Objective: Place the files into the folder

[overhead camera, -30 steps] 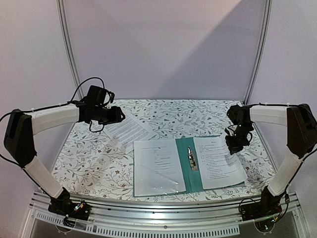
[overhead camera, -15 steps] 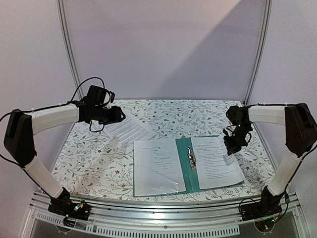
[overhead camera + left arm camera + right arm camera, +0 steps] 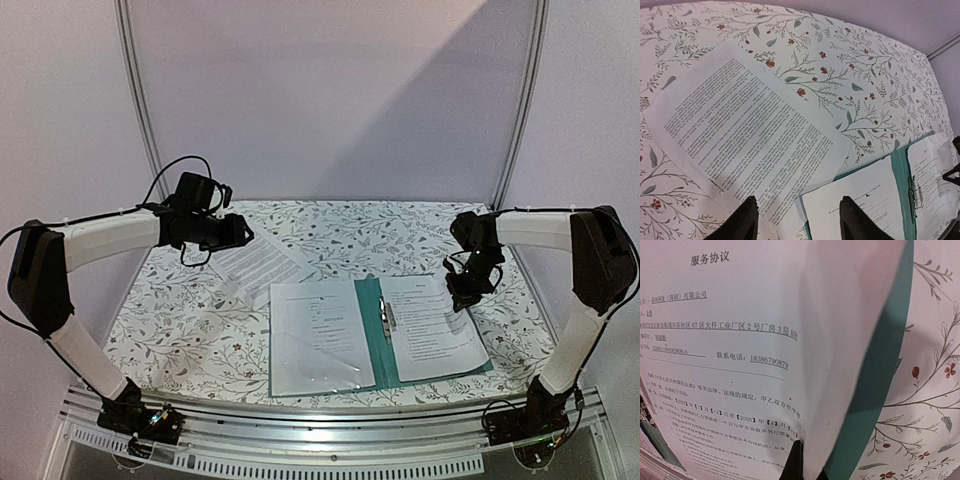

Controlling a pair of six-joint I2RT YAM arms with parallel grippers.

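The teal folder [image 3: 378, 340] lies open in the middle of the table, its silver clip [image 3: 388, 315] on the spine. One printed file [image 3: 432, 328] lies on its right half. My right gripper [image 3: 463, 293] is shut on that sheet's right edge, which curls up off the teal cover [image 3: 880, 370]; in the right wrist view one dark fingertip [image 3: 792, 462] presses the file [image 3: 740, 340]. Another file [image 3: 262, 262] lies loose at the back left. Above it my left gripper [image 3: 236, 232] hovers open, holding nothing. The left wrist view shows the gripper [image 3: 797, 212] over this sheet [image 3: 740, 130] and the folder's corner [image 3: 900, 167].
The folder's left half holds a white sheet under a clear cover [image 3: 315, 338]. The floral tablecloth [image 3: 350, 230] covers the table. Metal frame posts [image 3: 140, 110] stand at the back corners, and a rail [image 3: 330, 425] runs along the near edge.
My right gripper has moved left, dragging the file over the folder's right half toward the clip. The left arm has stayed still.
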